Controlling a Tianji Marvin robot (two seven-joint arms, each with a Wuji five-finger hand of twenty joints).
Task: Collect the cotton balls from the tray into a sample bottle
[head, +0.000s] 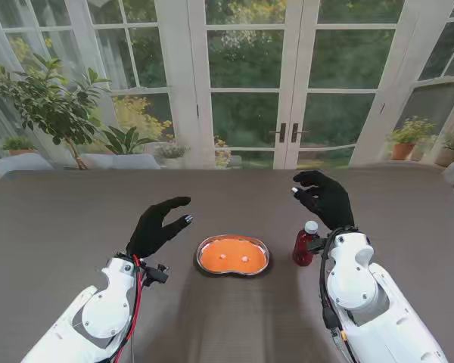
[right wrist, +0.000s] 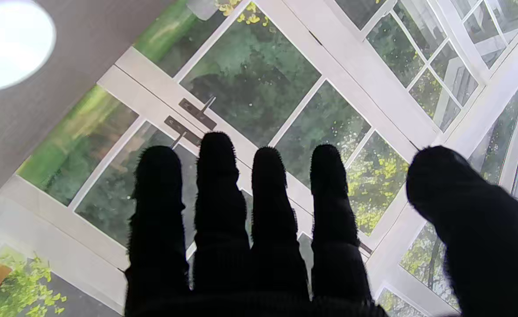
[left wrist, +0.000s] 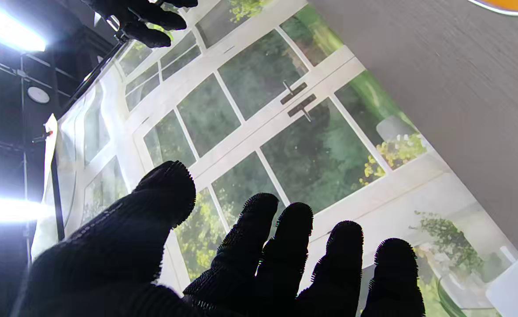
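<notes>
Two white arms reach up from the near corners, each black hand open and holding nothing.
The left hand [head: 160, 225] floats left of the orange tray [head: 233, 255] with two cotton balls [head: 234, 258]; the right hand [head: 325, 198] floats over the red bottle [head: 305, 244] beside it on the counter [head: 60, 219].

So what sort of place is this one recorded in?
Probably a staged lab set, not a real sunroom. The French doors and garden plants look like a printed backdrop standing behind the grey table; the left wrist view shows its edge, with dark rigging and studio lights beyond.
</notes>
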